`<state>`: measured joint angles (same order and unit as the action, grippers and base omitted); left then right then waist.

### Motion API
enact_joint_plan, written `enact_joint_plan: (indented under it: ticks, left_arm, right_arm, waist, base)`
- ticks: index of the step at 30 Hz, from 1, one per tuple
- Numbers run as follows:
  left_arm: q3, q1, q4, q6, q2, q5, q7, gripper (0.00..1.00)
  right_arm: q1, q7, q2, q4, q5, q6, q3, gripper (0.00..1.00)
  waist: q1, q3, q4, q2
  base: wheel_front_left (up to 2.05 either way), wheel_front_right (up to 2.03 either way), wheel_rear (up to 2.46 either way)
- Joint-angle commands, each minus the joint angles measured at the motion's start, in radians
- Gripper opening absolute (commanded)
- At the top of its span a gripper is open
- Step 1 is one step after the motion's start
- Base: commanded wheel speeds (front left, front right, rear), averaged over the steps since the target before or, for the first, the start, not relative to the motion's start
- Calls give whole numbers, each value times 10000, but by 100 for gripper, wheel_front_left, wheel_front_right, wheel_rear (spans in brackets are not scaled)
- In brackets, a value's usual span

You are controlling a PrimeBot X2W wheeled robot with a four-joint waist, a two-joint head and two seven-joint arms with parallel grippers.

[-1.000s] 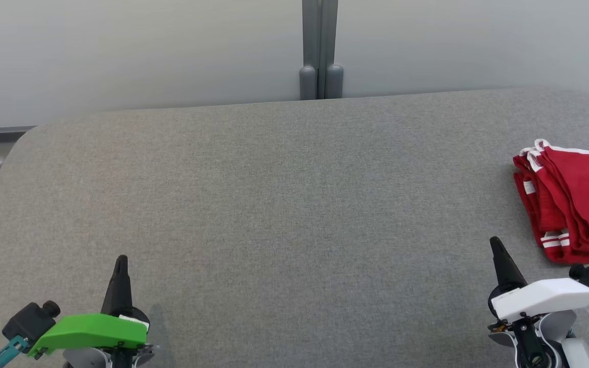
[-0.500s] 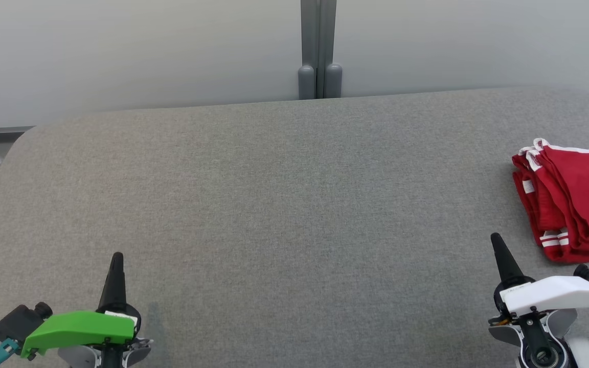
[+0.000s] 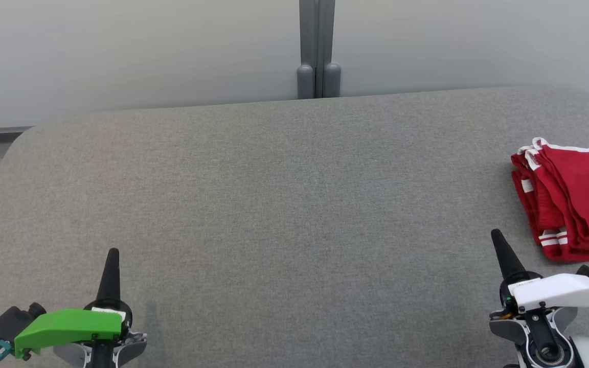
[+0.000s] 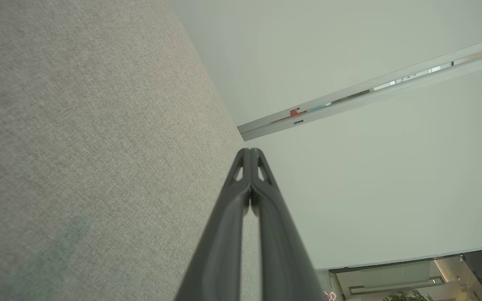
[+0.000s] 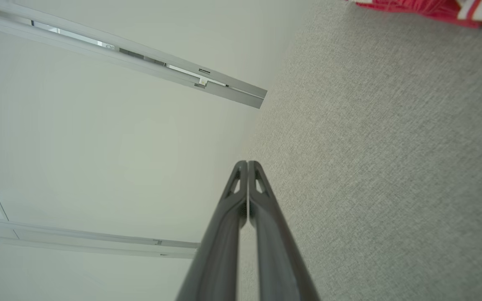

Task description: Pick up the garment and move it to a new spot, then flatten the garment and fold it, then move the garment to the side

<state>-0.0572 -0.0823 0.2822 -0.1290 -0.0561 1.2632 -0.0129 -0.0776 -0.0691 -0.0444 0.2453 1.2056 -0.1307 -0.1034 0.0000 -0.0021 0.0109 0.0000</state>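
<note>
The garment (image 3: 573,197) is red with white stripe trim and lies folded in a small stack at the right edge of the grey fabric table (image 3: 284,194); the picture's edge cuts it off. A strip of the garment (image 5: 429,7) also shows at the top of the right wrist view. My right gripper (image 3: 495,236) is shut and holds nothing, low at the right, just in front and left of the garment. My left gripper (image 3: 113,253) is shut and holds nothing, low at the left. In each wrist view the fingertips (image 4: 249,152) (image 5: 247,164) meet.
A pale partition wall with a grey post (image 3: 317,48) stands behind the table's far edge. The table's rounded left corner (image 3: 18,143) drops off to a rail and floor. Wide bare cloth lies between the two grippers.
Both grippers have slid slightly outward in the head view. The garment has not moved on the table.
</note>
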Motion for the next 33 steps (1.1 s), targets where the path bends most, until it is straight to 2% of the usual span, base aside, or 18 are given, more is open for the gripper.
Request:
enact_joint_plan:
  ticks: [1,33]
  left_arm:
    - [-73,-258,-112,-19,-15,273,-69,0]
    - [-443,-321,-316,-27,37,2529,-745,0]
  right_arm:
    - [-212,-51,-56,-83,281,-4,-25,0]
    - [-311,-346,-72,-34,2924,-3,-91,0]
  waist:
    - [0,2,-3,0]
    - [0,34,-71,0]
  base:
    - [0,0,0]
    - [0,0,0]
